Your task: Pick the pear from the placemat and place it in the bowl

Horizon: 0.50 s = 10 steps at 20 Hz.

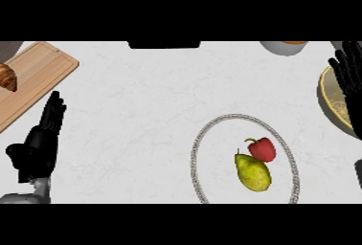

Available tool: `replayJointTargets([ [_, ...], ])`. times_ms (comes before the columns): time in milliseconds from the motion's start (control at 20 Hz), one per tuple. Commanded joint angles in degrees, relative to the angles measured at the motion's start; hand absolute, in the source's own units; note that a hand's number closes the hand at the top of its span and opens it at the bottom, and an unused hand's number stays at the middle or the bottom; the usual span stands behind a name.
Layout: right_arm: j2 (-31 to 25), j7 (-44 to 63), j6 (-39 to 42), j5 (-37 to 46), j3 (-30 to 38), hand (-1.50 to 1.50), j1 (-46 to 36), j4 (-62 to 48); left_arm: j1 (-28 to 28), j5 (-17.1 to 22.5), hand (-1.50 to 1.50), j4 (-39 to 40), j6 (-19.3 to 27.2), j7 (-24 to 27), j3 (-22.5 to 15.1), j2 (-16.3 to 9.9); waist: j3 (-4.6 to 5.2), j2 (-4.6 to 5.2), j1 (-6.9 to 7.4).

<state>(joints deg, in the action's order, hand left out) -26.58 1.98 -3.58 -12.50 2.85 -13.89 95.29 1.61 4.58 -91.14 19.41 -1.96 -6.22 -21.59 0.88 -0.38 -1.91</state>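
the fingers [348,72] of the right hand [349,79] were straight and spread, grasping nothing, and they lay over the far rim of the yellow bowl [326,95] at the right edge of the view, so it was hard to say if they touched the rim or only hung above it. the left hand [41,139] rested at the left side, its fingers straight and pointing up, also released, beside the wooden cutting board [39,72] with a croissant [7,76] on it. the pear [252,172] lay on the oval placemat [200,143], in its lower right part, touching or almost touching a red pepper [263,149] just above it. in my judgement the task was at its first step: the pear was not picked yet, and the right hand was well apart from it. the next move would call for bringing this hand down and left to the pear, and closing the fingers round it from a side away from the pepper, so the pepper is not pushed. most of the bowl was cut off by the right edge and partly hidden by the hand, so its inside could not be seen well. a white cup [283,47] and a dark object [164,44] at the top of the white desk [141,105] were also cut off.
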Motion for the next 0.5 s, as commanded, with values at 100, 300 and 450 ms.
replayJointTargets([
  [100, -2.94, -4.56, 15.56, -6.76, -4.24, 1.5, -4.37, 4.61, 3.41, -0.18, 0.0, 0.13, -0.99, -1.52, 0.96, -1.15, -0.95, 0.38, 2.15],
  [300, -19.99, -3.72, 21.59, 11.74, -7.72, 1.5, -9.31, 8.49, 2.66, 0.91, 0.0, 0.51, -2.37, -2.17, 1.09, -1.86, 0.99, -0.86, 1.48],
  [450, -16.53, -0.66, 16.91, 13.76, -8.78, -1.5, 4.27, 6.01, 2.6, 3.25, 0.0, 0.4, -3.86, -3.42, 2.83, -2.36, -0.88, 0.1, -0.06],
])
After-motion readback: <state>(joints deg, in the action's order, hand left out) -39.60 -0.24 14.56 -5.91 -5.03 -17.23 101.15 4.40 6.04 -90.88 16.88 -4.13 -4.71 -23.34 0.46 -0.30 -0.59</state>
